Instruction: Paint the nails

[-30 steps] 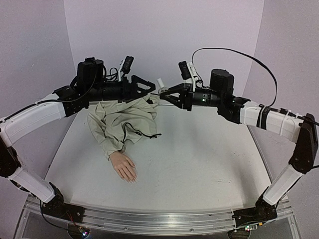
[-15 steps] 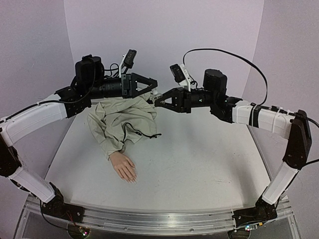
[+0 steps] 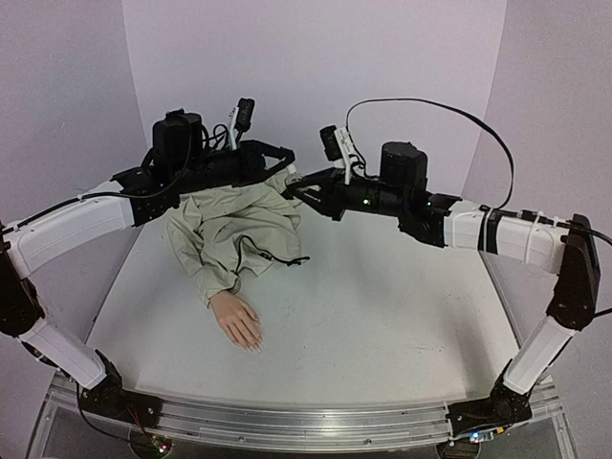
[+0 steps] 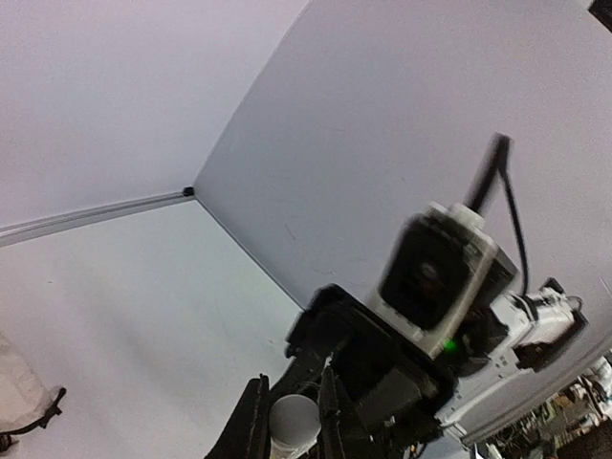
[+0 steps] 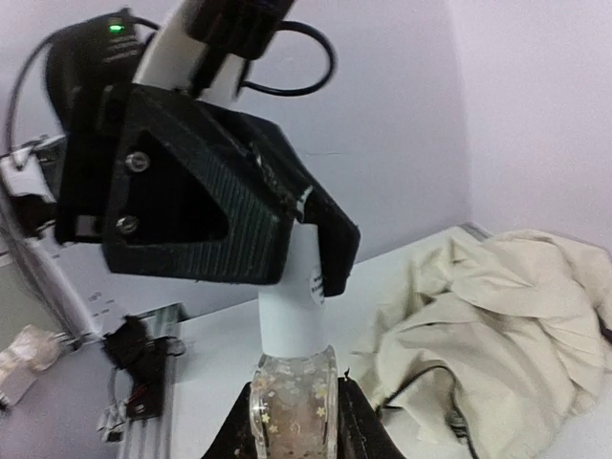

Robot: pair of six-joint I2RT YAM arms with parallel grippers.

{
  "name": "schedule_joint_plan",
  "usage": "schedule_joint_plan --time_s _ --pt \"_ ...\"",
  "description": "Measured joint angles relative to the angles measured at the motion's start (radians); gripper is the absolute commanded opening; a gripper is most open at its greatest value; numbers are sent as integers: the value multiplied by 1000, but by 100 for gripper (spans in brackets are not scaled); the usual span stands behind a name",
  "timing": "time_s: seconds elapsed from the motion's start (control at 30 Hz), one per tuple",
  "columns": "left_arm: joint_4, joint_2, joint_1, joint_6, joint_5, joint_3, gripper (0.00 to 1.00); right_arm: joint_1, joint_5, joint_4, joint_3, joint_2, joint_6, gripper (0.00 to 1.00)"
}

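Lying flat, pink mannequin hand [image 3: 236,317]; nails [image 3: 252,344] tiny, pale, indistinct.

The nails [image 3: 251,342] are tipping a flesh-pink mannequin hand [image 3: 235,318] lying palm-down left of the frame's centre, pointing toward the lower right (too small to show polish).

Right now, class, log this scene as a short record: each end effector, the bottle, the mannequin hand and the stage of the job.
left end effector: shut on the white cap
right end effector: shut on the glass bottle
bottle position: in the air between both arms, cap on
mannequin hand: flat on the table, near left, fingers toward the arm bases
jacket: crumpled behind the hand
stage: bottle not yet opened, nothing near the nails
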Motion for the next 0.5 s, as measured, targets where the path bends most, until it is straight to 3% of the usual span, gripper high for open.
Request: schedule_joint_plan --time_s 0.13,0.2,0.3,0.5 --pt "-46 29 14 -8 -68 24 4 157 579 -34 -24 -18 -180 0" --pt "-69 37 14 -12 -77 39 5 209 790 -41 -24 -18 -241 0" --pt "-79 48 10 -22 -81 58 15 236 903 -36 -24 -18 -298 0" --pt "-113 52 0 -31 -63 61 52 222 870 -31 -42 -19 -339 0"
